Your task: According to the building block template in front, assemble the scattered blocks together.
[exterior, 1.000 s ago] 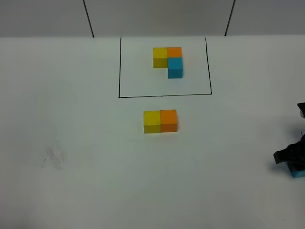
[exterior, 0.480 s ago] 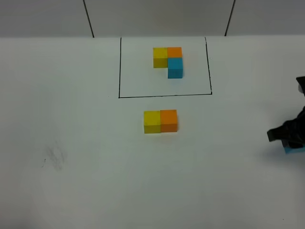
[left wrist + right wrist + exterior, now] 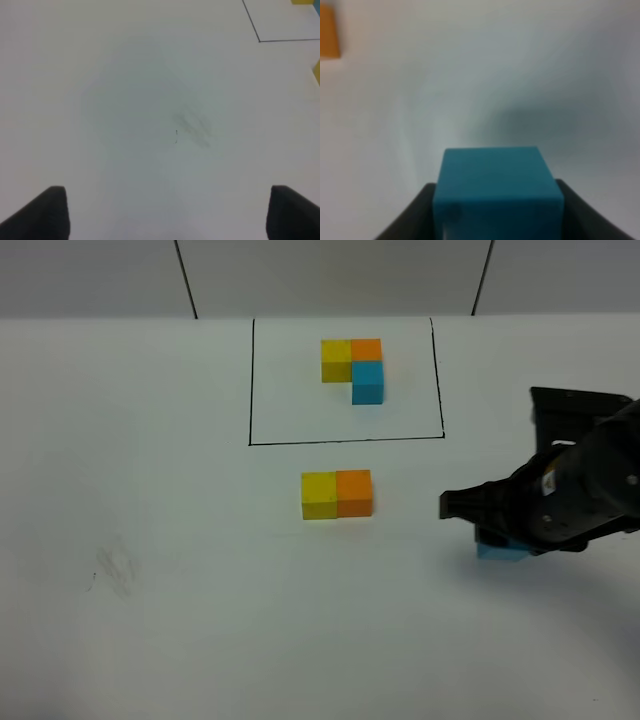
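Toward right edge of worktop (image 3: 150, 640) | right tool (image 3: 497, 528) clamped on blue cube (image 3: 497, 190) | left tool (image 3: 165, 215) apart, empty | cube looks light, stiff, kinda slick, so grip flat opposite sides

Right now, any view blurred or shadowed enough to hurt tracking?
Right wrist: sky blue cube fills the foreground, soft, with a dark diffuse shadow beyond; orange cube blurred at the edge. Left wrist: flat even light, faint smudge. Exterior high: sharp, no glare.

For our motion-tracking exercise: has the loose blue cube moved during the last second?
Yes. Gripped by the right claw, the blue cube has moved left, toward the stationary yellow-orange pair.
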### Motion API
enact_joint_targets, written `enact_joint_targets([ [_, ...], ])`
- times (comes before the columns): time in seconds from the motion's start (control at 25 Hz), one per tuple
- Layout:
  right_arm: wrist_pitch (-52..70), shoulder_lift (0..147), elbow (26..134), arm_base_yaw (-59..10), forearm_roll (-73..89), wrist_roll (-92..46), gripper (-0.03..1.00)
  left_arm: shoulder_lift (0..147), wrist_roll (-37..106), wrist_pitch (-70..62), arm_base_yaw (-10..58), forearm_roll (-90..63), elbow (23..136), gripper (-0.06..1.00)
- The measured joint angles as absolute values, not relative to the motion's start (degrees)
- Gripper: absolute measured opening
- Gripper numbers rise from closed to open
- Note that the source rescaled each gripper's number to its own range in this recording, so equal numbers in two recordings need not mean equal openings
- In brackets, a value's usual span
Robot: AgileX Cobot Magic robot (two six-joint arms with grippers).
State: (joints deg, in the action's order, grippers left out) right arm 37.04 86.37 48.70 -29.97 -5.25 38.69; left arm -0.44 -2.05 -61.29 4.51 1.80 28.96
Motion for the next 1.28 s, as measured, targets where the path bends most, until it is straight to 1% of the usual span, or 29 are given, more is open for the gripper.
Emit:
enact_joint_targets([
  [0.12,38.2,91.0,52.0,-36.1,-8.9,46.1,0.27,-0.4,-2.0,-61.3,4.5,1.8,29.0,0.68],
  [0.2,41.1,94.8,55.7,-39.2,-10.1,50.0,0.27,-0.4,-2.0,-61.3,4.5,1.8,29.0,0.68],
  [0.36,47.9,103.1,64.8,-42.6,-10.7,53.1,0.27,-0.4,-2.0,-61.3,4.5,1.8,29.0,0.68],
  [0.44,49.0,106.7,68.8,-43.8,-10.7,53.0,0.27,-0.4,-2.0,-61.3,4.5,1.8,29.0,0.68],
  [0.6,48.6,112.1,73.8,-44.7,-10.6,51.7,0.27,-0.4,-2.0,-61.3,4.5,1.8,29.0,0.68],
  [0.84,48.4,117.8,78.4,-44.7,-11.0,51.2,0.27,-0.4,-2.0,-61.3,4.5,1.8,29.0,0.68],
  [1.28,47.3,121.7,80.9,-44.7,-13.5,51.7,0.27,-0.4,-2.0,-61.3,4.5,1.8,29.0,0.68],
])
